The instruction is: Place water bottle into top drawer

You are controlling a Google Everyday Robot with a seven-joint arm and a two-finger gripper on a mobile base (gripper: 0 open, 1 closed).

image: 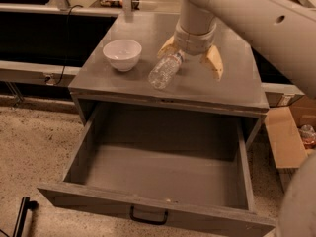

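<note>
The water bottle (165, 69), clear crinkled plastic with a white cap, lies on its side on the grey cabinet top (232, 90), near the front edge, cap pointing back right. My gripper (191, 59) hangs over the cabinet top just behind and right of the bottle, its two tan fingers (214, 63) spread wide apart. The left finger is beside the bottle's cap end; the bottle is not held. The top drawer (163, 169) is pulled fully open below, grey, with a black handle (148, 216) on its front panel.
A white bowl (122, 54) stands on the cabinet top left of the bottle. A cardboard box (291, 137) sits on the floor to the right. A dark counter runs behind the cabinet. A black object (20, 216) is at the lower left floor.
</note>
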